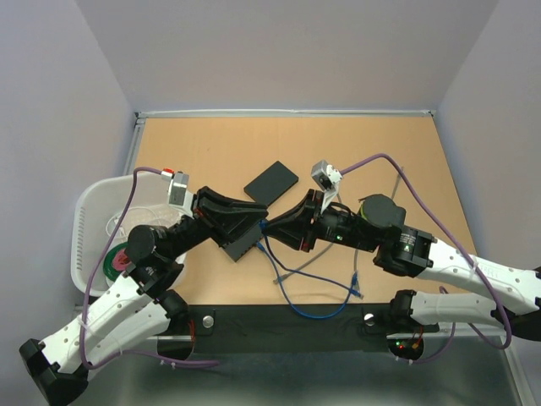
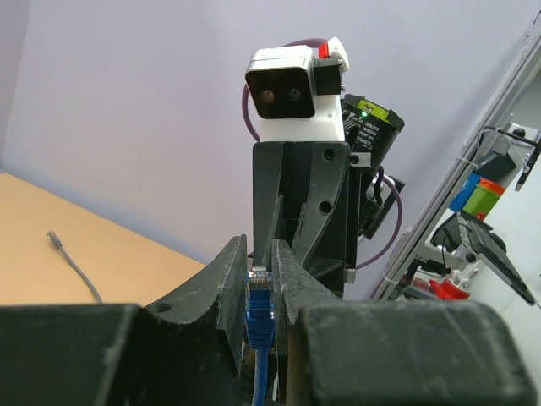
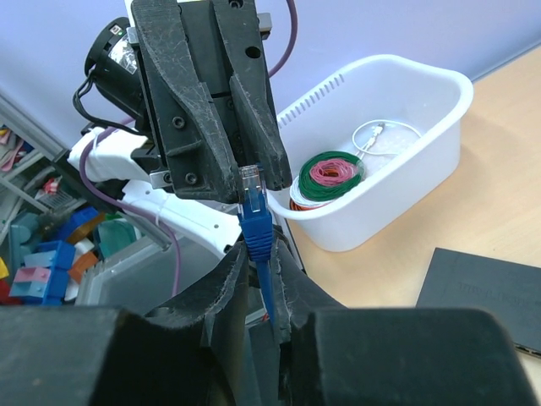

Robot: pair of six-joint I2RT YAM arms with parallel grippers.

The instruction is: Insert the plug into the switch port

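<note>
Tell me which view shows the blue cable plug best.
Right wrist: the blue cable plug stands large and well lit, clear tip and boot visible, in the left hand. The left wrist shows it smaller and shadowed in the left hand. The top view shows only trailing cable where the hands meet.

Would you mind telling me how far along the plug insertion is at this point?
Done: the blue plug is off the table, pinched by the left gripper. In hand: the right gripper flanks its cable just below, apparently a handover or regrip. Remaining: the black switch lies on the table, so alignment and insertion remain.
</note>
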